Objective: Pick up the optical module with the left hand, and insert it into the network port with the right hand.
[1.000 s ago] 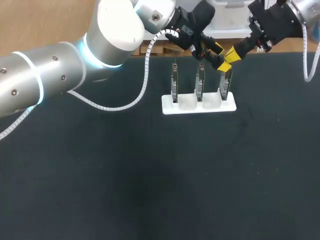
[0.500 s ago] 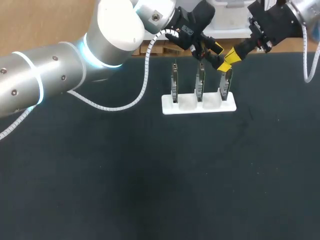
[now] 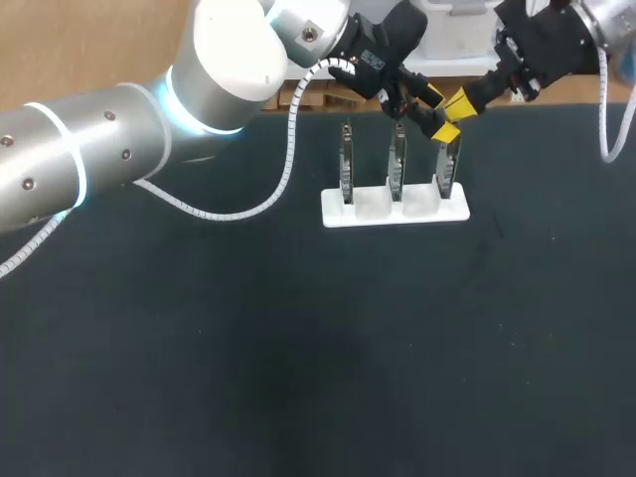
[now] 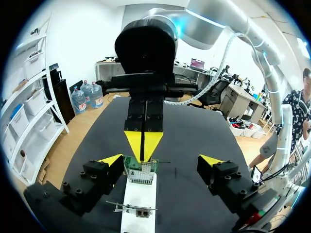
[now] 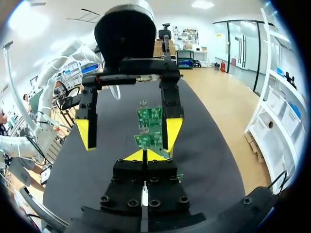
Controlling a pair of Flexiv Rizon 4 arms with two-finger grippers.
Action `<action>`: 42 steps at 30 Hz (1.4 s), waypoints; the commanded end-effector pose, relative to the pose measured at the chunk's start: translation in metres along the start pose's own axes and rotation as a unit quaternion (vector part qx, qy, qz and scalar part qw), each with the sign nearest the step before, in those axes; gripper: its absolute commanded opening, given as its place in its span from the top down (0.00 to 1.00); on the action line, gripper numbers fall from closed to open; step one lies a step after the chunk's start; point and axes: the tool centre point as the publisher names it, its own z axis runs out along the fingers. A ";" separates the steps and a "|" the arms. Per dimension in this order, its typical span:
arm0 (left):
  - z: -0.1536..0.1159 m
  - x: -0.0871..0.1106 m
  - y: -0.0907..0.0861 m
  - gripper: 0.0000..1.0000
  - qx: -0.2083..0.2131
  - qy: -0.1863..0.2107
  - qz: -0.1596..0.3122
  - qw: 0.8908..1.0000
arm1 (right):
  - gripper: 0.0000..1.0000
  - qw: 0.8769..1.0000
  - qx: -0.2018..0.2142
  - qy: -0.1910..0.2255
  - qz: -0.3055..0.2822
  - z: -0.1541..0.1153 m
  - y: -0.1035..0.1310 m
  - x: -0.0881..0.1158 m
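Alignment of your two tools over one board is what the coming move turns on. Three green boards stand upright in a row in a white holder near the far edge of the table, each with its long axis vertical.

Your right tool comes in from the far right corner and sits over the end board, the one at the row's right end. Its yellow tips are pressed together into a single wedge that slants down at the board's top edge, touching it or just above it. You cannot tell whether anything thin is pinched between them.

Your left tool reaches across from the left and looks along the row. Its fingers are spread wide, one on either side of the holder, and they grip nothing. The end board lies ahead of it, between the two fingers and nearer to one than the other, and touches neither.

You cannot pick out the optical module as a separate piece in any view. If it sits at the top of the end board, the right tool's wedge hides it. On that reading the right tool is much the nearer of the two, with the piece directly under its tips, while for the left tool it lies ahead and between the fingers.

The middle board, nearer the left tool, carries a metal bracket with what look like small sockets. That is probably where the network port is, just beside the end board along the row.
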 end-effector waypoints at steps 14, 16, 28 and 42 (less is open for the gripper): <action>0.000 0.000 0.000 0.00 -0.001 0.000 0.000 1.000 | 1.00 0.999 0.045 -0.003 -0.002 -0.038 0.000 0.005; 0.000 0.000 0.000 0.00 -0.001 0.000 0.000 1.000 | 1.00 0.999 0.050 -0.001 -0.001 -0.044 -0.001 0.009; -0.010 -0.013 -0.005 0.00 -0.016 0.023 0.013 1.000 | 1.00 0.997 0.073 -0.014 -0.009 -0.063 0.002 0.003; -0.072 -0.002 -0.036 0.00 -0.126 0.074 -0.007 0.989 | 1.00 0.996 0.086 -0.013 -0.013 -0.081 0.008 0.005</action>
